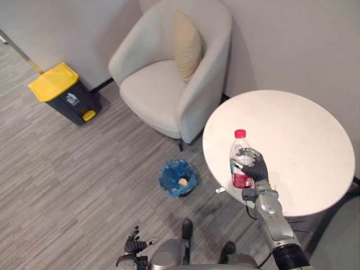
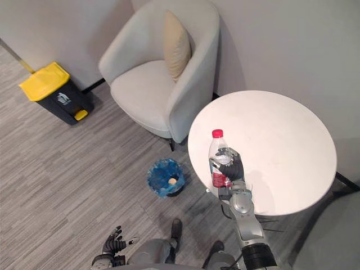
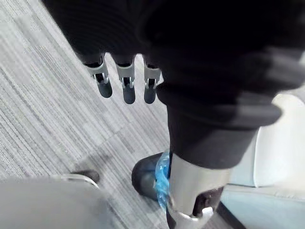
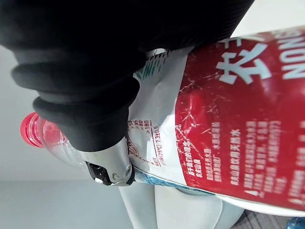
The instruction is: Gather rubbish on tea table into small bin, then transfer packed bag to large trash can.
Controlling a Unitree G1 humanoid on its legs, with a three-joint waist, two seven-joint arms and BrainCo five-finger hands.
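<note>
**Plastic bottle (image 1: 241,147) gripped, small bin (image 1: 177,178) waiting below**

The right hand (image 1: 256,169) was curled round the red-capped bottle, holding it upright over the near edge of the round white worktop (image 1: 304,146). Whether the base touched the worktop could not be told. To do this step well, I judged, the hand should keep its hold, carry the bottle clear of the rim, and release it straight above the blue-lined small bin on the floor, down to that hand's left. The left hand (image 1: 134,244) hung low, fingers straight and loose. The right wrist view gave the grip on the red label close up. The eye views gave the bin's place and, farthest off, the yellow-lidded large trash can (image 1: 59,90).
</note>
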